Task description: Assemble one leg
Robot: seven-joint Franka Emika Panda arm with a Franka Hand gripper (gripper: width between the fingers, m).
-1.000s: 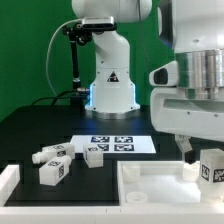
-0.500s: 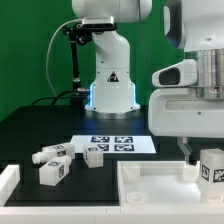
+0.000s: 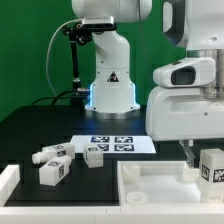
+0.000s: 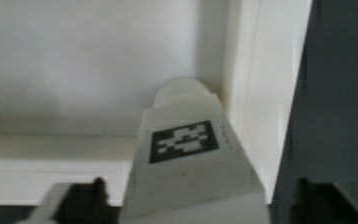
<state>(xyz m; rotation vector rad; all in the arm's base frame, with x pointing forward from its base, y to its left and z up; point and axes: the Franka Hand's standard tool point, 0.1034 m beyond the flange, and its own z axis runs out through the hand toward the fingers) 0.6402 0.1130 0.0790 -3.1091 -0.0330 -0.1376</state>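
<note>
Gripper (image 3: 200, 152) closing on leg (image 3: 211, 166) between fingers, over tray (image 3: 150, 190) at table's near right corner, by tray's right wall. Seating likely underway, unconfirmed. Three spare legs (image 3: 54, 163) loose by near left edge.

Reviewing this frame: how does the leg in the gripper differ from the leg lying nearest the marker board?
The leg in the gripper stands upright between the gripper jaws, over the tray; the leg by the marker board lies free on the black table. The upright leg sits at the exterior view's right edge, the loose one near the middle. Both are small white blocks with black-and-white tags.
</note>
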